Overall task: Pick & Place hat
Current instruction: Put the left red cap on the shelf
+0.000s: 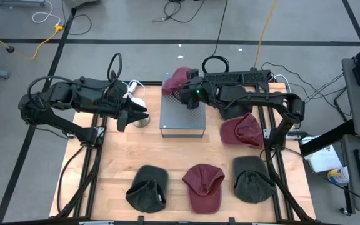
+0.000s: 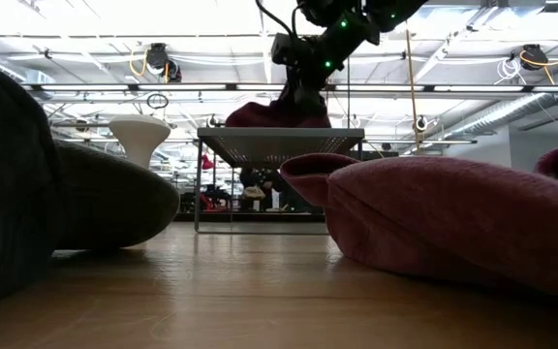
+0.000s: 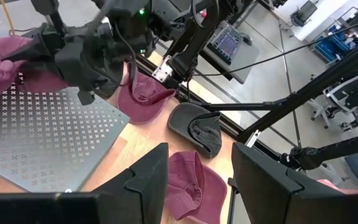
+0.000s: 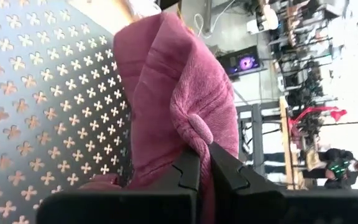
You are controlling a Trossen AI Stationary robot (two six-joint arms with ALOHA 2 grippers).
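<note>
**Right gripper has a maroon hat pinched over the perforated platform**

So the right gripper (image 1: 186,94) is clamped tight on a maroon hat (image 1: 175,79), fabric bunched right between its fingertips (image 4: 188,171), and the hat sits on the far corner of the grey perforated platform (image 1: 183,115) just under those fingers.

The left gripper (image 1: 144,114) hangs off to the side of the platform with its fingers (image 3: 148,171) parted and nothing between them; a white object (image 1: 136,100) lies just beside them.

Well away from both sets of fingers: another maroon hat (image 1: 242,130) next to the platform, plus a dark hat (image 1: 147,187), a maroon hat (image 1: 204,186) and a dark hat (image 1: 251,179) along the near edge of the wooden table (image 1: 120,156).
</note>
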